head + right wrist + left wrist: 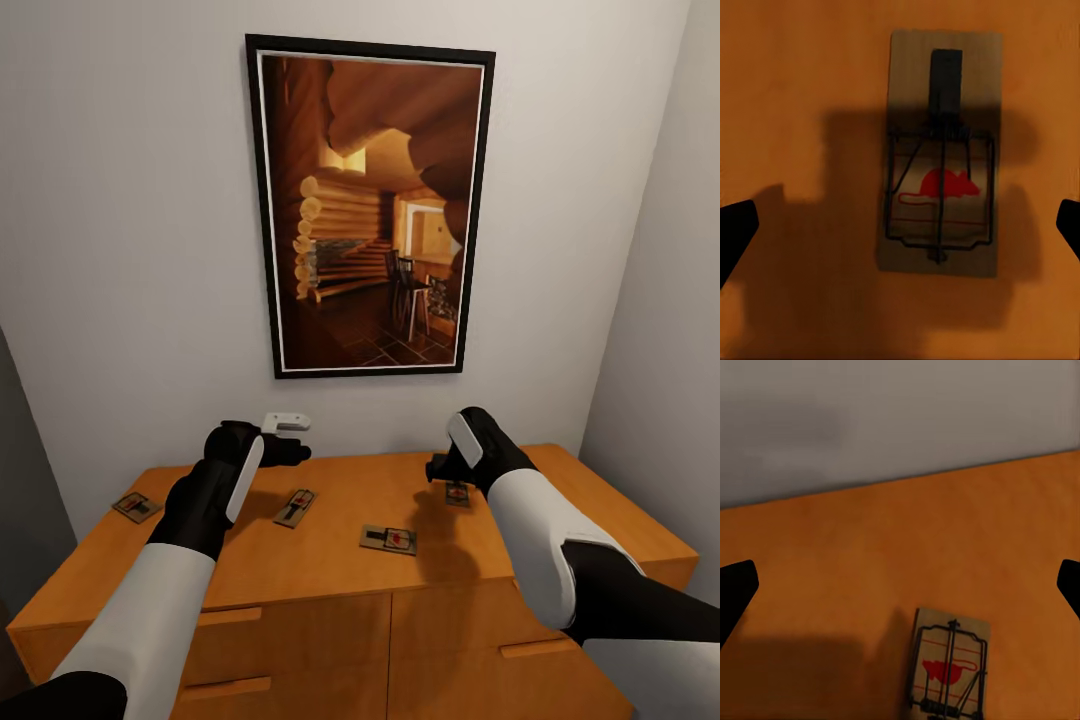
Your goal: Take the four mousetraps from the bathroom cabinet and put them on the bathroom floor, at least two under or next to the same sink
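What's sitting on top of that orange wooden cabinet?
Four mousetraps lie flat on the cabinet top: one far left, two nearer the middle, one partly covered by the right gripper.

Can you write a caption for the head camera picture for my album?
Both arms reach over the cabinet, where four mousetraps lie.

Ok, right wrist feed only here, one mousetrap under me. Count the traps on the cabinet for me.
Observer: Four on the cabinet top: far-left trap, second trap, third trap, and your trap.
Operator: Now tell me where the left gripper is.
Observer: The left gripper hovers by the second trap, on its wall side, jaws open.
Operator: Describe the wall behind the cabinet.
Observer: A framed picture hangs there.
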`<state>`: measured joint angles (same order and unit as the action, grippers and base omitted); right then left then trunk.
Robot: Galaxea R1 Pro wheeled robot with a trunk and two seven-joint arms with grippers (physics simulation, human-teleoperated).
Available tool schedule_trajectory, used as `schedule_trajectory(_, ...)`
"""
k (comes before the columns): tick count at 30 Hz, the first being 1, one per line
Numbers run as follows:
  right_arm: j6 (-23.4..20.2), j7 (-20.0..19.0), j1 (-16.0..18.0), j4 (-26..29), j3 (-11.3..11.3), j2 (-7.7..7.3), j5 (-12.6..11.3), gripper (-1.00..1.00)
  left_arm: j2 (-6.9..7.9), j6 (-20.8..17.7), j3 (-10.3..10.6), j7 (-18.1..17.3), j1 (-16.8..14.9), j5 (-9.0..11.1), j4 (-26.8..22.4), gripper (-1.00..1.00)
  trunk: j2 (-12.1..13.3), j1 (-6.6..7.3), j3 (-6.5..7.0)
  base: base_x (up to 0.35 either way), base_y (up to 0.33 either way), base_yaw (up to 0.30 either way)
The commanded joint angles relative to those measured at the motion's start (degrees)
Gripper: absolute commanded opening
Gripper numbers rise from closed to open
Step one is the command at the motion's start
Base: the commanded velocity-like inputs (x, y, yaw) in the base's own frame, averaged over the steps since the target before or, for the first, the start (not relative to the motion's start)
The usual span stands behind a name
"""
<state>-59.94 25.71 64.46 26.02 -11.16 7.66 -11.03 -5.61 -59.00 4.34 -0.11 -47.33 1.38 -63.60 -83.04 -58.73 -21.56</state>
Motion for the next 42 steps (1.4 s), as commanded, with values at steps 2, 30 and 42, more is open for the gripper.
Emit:
schedule_trajectory(2,-0.06,0.66,0.04,0.06,-0.93,0.04,-0.56,1.00,0.00,-0.24,-0.01,-0.02,-0.04,0.10,0.01,1.00,-0.04,0.00,-0.07,0.000,0.000,0.000)
schedule_trajectory(30,-0.06,2.10,0.04,0.00,-3.72,-0.83,-0.32,1.00,-0.02,-0.19,-0.03,-0.05,-0.04,0.11,1.02,1.00,-0.04,0.00,-0.07,0.000,0.000,0.000)
schedule_trajectory(42,0.28,2.06,0.02,-0.04,-3.73,-2.26,-0.47,1.00,-0.02,-0.16,-0.03,-0.06,-0.04,0.12,1.19,1.00,-0.04,0.00,-0.07,0.000,0.000,0.000)
